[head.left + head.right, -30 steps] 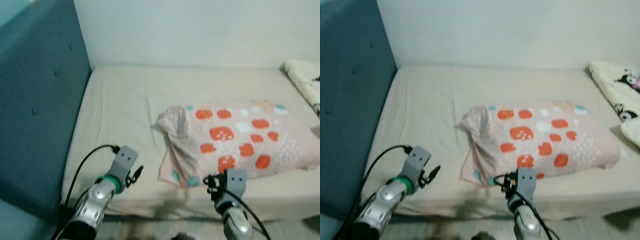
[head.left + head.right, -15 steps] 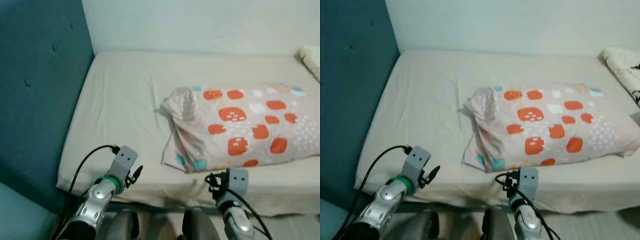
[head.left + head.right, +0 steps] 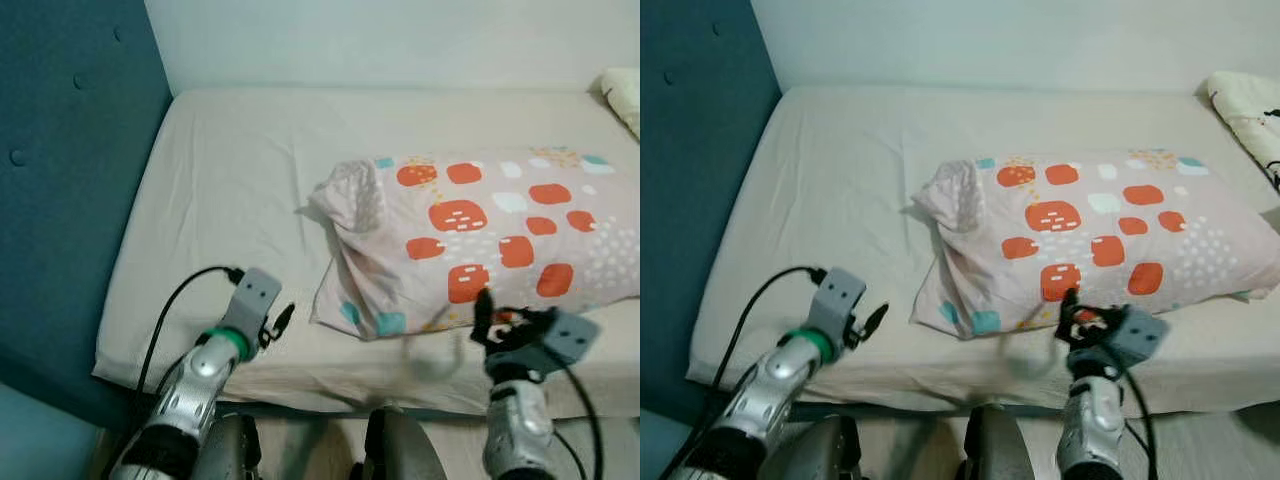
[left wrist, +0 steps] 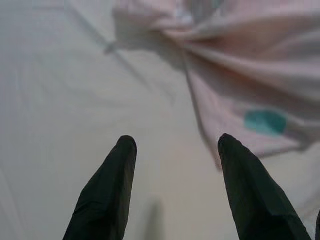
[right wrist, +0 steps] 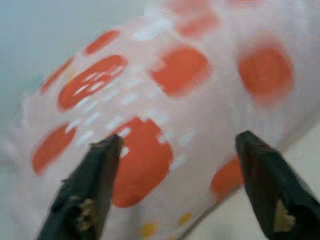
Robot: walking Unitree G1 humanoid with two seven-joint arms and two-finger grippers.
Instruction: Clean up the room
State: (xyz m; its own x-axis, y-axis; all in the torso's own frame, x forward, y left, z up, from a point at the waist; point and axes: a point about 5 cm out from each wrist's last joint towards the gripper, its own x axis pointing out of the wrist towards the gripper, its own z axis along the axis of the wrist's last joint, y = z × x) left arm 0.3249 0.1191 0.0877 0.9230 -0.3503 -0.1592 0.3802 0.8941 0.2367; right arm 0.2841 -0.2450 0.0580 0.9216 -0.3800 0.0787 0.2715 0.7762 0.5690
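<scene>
A pink pillow [image 3: 470, 235] with orange and teal patches lies on the beige bed [image 3: 230, 180], its loose cover end bunched toward the headboard. My right gripper [image 3: 495, 312] is open, raised at the bed's near edge just in front of the pillow's front side. In the right wrist view the pillow [image 5: 165, 75] looms close between the spread fingers [image 5: 95, 180]. My left gripper [image 3: 280, 322] is open, low over the sheet near the bed's front edge, left of the pillow's corner [image 4: 260, 120]; its fingers [image 4: 117, 185] hold nothing.
A teal padded headboard [image 3: 70, 150] rises along the left. The white wall [image 3: 380, 40] runs behind the bed. A white patterned blanket [image 3: 1250, 105] lies at the far right. My dark legs [image 3: 395, 450] stand against the bed's front edge.
My right arm has swung down and to the right, so its gripper now points at the pillow's front side. The left arm has moved lower. The camera has shifted slightly.
</scene>
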